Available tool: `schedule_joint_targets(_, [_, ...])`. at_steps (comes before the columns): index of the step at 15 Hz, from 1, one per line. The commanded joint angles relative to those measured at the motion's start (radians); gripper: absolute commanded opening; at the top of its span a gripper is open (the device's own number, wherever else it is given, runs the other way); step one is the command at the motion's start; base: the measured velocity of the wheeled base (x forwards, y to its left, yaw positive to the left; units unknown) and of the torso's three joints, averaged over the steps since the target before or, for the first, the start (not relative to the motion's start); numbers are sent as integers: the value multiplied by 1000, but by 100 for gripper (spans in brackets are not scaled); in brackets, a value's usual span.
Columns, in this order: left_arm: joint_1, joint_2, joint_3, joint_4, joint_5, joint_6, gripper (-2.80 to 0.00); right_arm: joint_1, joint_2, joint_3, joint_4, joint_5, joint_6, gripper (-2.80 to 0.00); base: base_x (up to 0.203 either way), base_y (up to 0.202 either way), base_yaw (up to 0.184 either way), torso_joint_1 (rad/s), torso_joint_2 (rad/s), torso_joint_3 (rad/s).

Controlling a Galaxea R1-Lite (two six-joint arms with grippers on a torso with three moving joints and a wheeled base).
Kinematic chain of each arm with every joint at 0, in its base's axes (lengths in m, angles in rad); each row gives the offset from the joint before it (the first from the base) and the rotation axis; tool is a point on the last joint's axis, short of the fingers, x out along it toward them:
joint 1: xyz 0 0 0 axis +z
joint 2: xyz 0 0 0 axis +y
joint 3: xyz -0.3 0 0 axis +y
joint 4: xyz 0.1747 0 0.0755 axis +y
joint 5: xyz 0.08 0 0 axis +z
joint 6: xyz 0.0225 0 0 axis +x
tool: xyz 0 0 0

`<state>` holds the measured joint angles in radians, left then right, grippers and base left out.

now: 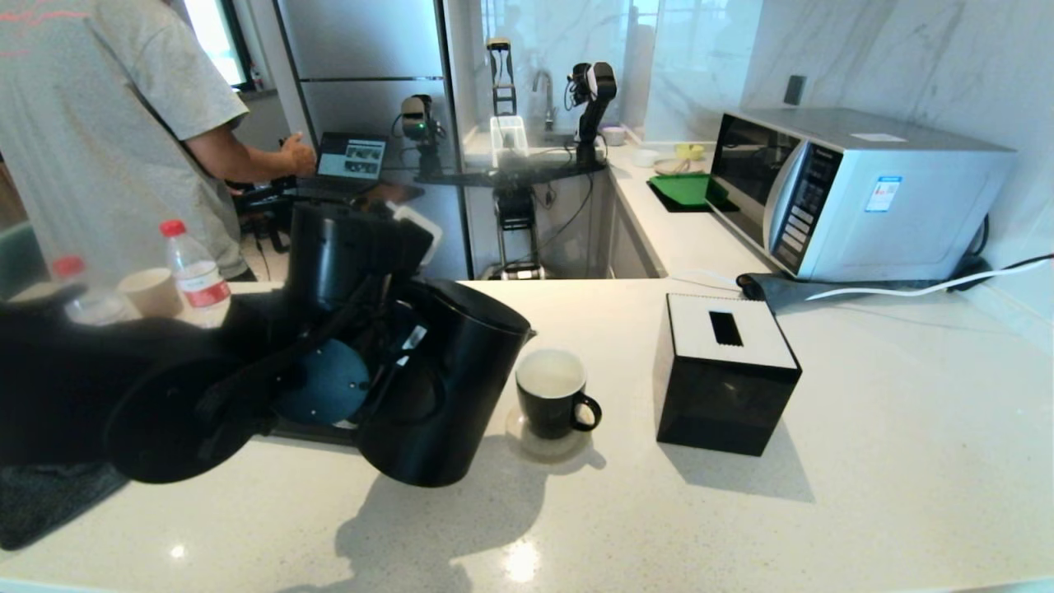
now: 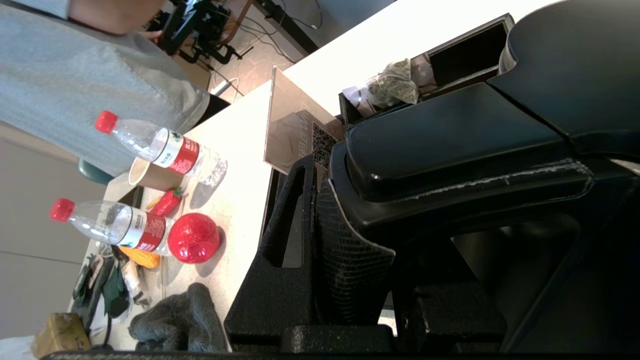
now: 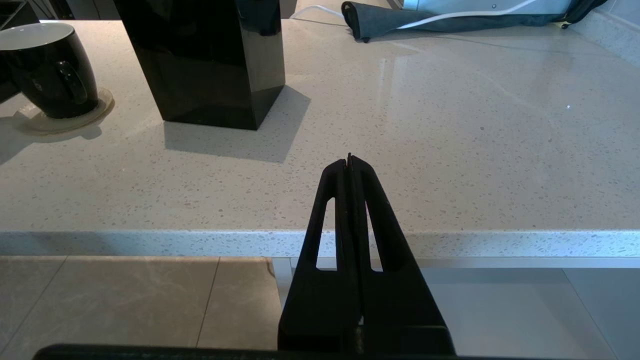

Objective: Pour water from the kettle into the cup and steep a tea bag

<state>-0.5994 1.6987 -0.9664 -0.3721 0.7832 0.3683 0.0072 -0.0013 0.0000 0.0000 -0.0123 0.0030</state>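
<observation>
The tall black kettle (image 1: 449, 387) hangs tilted over the counter, its spout close to the left rim of the cup (image 1: 552, 395). My left gripper (image 2: 360, 200) is shut on the kettle's loop handle (image 2: 450, 145). The small black mug stands upright on a round coaster (image 1: 547, 446); its white inside shows, and I see no stream of water. A grey-green tea bag (image 2: 395, 85) lies in a black tray behind the kettle; the arm hides it in the head view. My right gripper (image 3: 349, 159) is shut and empty, parked off the counter's front edge, right of the cup (image 3: 47, 70).
A black tissue box (image 1: 725, 379) stands just right of the cup. A microwave (image 1: 856, 193) sits at the back right. At the far left are two red-capped bottles (image 2: 165, 147), a paper cup (image 1: 151, 292), a red ball (image 2: 193, 238) and a person (image 1: 107, 123).
</observation>
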Motion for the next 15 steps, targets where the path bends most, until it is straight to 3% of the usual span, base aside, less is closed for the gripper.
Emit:
schedule_joint_targets(1, [1, 2, -3, -1, 5, 4, -280, 0, 1, -1, 0, 0, 0, -280, 0, 0, 0, 0, 0, 0])
schedule_joint_targets(15, [0, 14, -53, 6, 4, 120, -280, 0, 1, -1, 0, 0, 0, -280, 0, 0, 0, 0, 0, 0])
